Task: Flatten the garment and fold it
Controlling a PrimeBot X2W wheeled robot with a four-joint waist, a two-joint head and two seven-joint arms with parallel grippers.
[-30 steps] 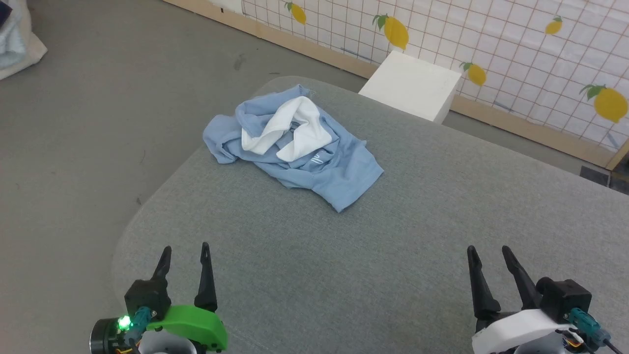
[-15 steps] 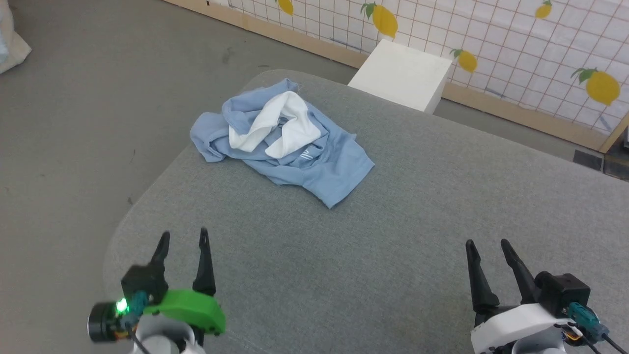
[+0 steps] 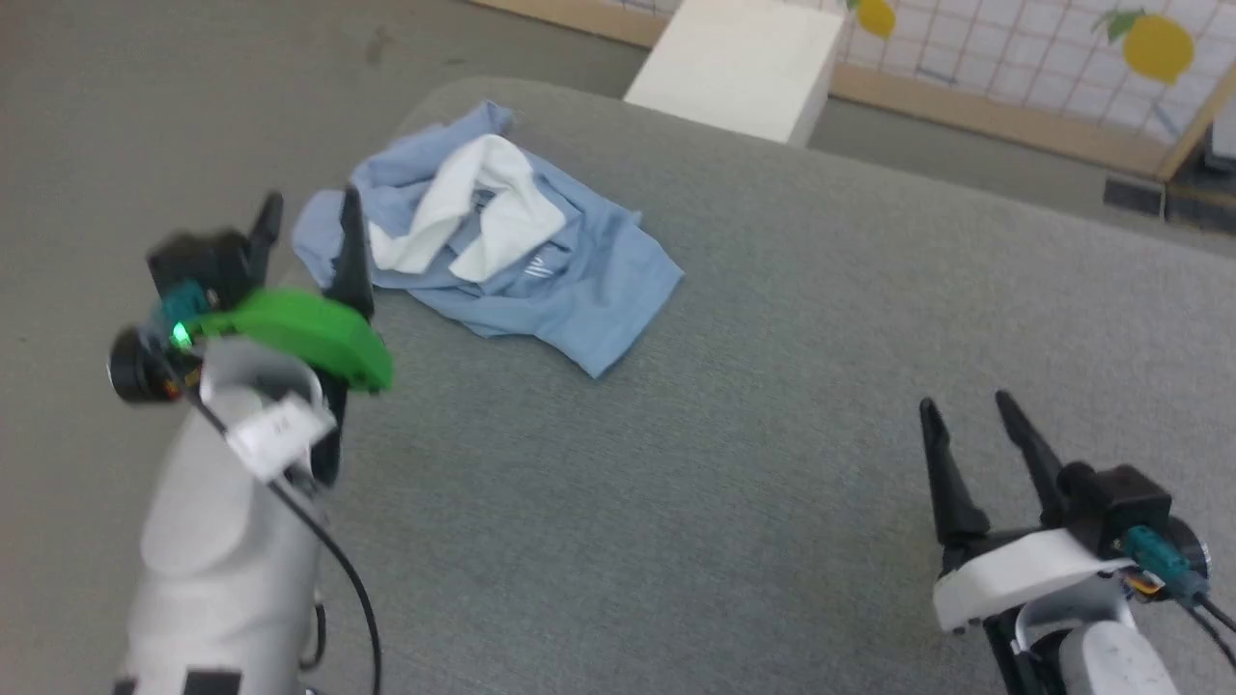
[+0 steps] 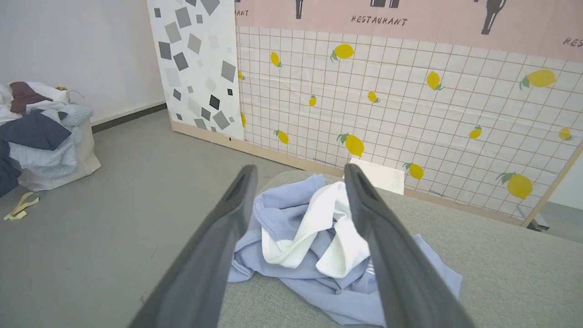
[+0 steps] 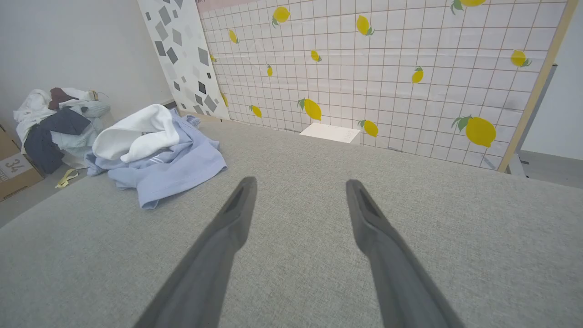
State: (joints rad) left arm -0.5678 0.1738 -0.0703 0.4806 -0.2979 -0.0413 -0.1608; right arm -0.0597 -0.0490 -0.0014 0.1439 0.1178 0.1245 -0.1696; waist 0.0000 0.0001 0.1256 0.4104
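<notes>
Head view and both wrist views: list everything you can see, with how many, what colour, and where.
crumpled short-sleeved polo shirt: one, light blue with white collar, far left corner of the table
rounded fabric-covered table: one, grey, in front of the robot
square box: one, white, on the floor past the table's far edge
lemon-print grid wall panel: one, white with yellow lemons, behind the table
heap of clothes: one, mixed colours, on the floor left of the table
cardboard box: one, brown, beside the heap
left claw: one, dark fingers, green mount, open, at the shirt's left side
right claw: one, dark fingers, white mount, open, over bare table
</notes>
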